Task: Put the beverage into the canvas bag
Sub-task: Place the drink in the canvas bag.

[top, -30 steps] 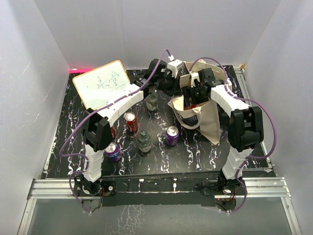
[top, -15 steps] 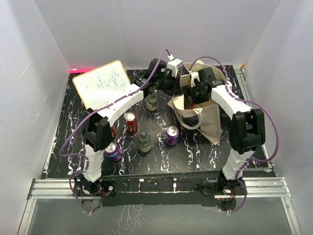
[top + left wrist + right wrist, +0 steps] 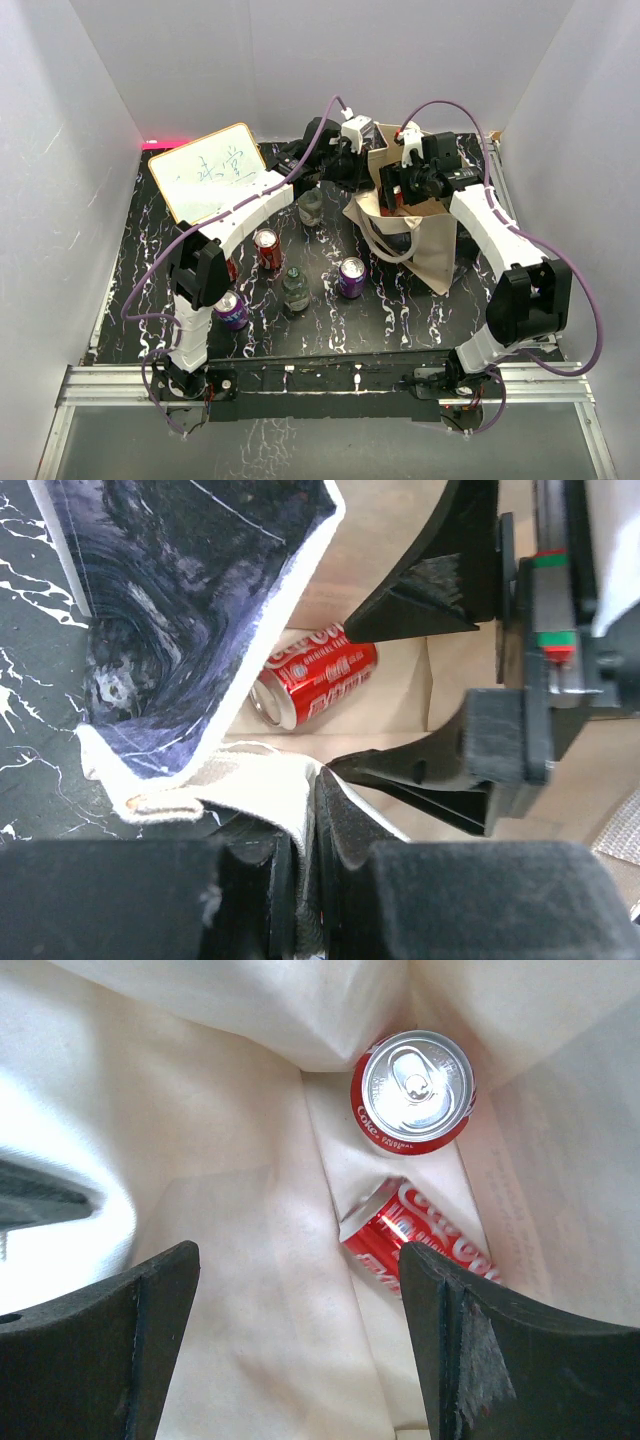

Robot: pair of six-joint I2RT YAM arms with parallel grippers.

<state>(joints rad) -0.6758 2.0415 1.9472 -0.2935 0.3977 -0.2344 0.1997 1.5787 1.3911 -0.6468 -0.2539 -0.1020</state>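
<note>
Two beverages already down inside the canvas bag (image 3: 425, 250), on its floor past the tips of the right gripper (image 3: 300, 1260). An upright Coca-Cola can (image 3: 413, 1090) well beyond the tips, toward the right-hand finger. A tipped Coca-Cola can (image 3: 425, 1245) lying just inside that same finger, one end tucked under a fold of canvas. Nothing between those jaws: spread wide and empty, hanging in the bag's mouth with cloth on both sides. Left gripper (image 3: 305, 845) clamped shut on the bag's rim, canvas pinched flat between the pads, the mouth propped open ahead of the tips.

Judged from that: drop done for these cans, withdrawal the step in hand. Lift straight up along the line of entry, with no sideways sweep, so as not to drag a finger into the side wall or hook a loop handle (image 3: 385, 245). Leave the jaws wide until clear of the rim. Hold the rim pinch firm and level throughout; any slack there likely to fold the mouth over the fingers.

Outside the bag, well apart from both sets of jaws: a red can (image 3: 267, 248), a purple can (image 3: 351, 277) and a clear bottle (image 3: 294, 290) on the black marbled table (image 3: 330, 330).
</note>
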